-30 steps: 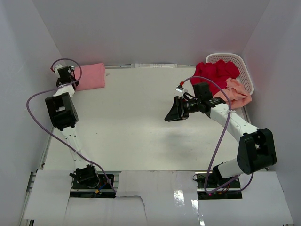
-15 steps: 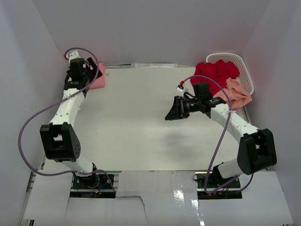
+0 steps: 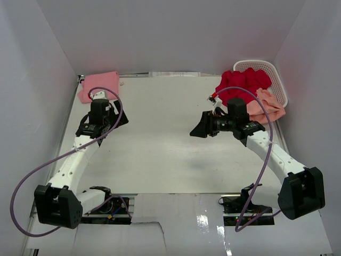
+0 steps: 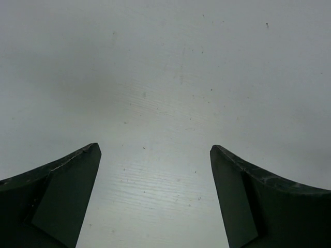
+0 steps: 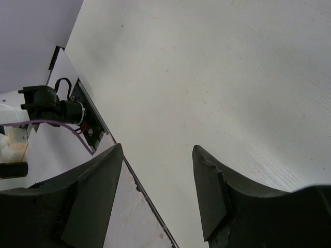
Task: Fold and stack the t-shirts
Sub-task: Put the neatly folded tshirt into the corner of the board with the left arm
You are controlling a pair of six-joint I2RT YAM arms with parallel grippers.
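A folded pink t-shirt [image 3: 99, 85] lies at the table's far left corner. The deep red t-shirt [image 3: 242, 85] is bunched up at the far right and spills out of the white basket [image 3: 276, 74]. A pale peach t-shirt [image 3: 267, 106] is draped beside it. My left gripper [image 3: 117, 120] hangs over bare table, nearer than the pink shirt and apart from it. In the left wrist view this gripper [image 4: 155, 155] is open wide with nothing in it. My right gripper [image 3: 201, 128] points left over the table's middle, away from the red shirt. In the right wrist view it [image 5: 158, 155] is open and empty.
The white table [image 3: 160, 149] is walled in by white panels on three sides. The right wrist view takes in the table's near edge and the left arm's base [image 5: 51, 106]. Purple cables loop off both arms.
My left arm has drawn back from the pink t-shirt toward the near side, and its gripper has opened wide. The right gripper has opened wider and shifted slightly right.
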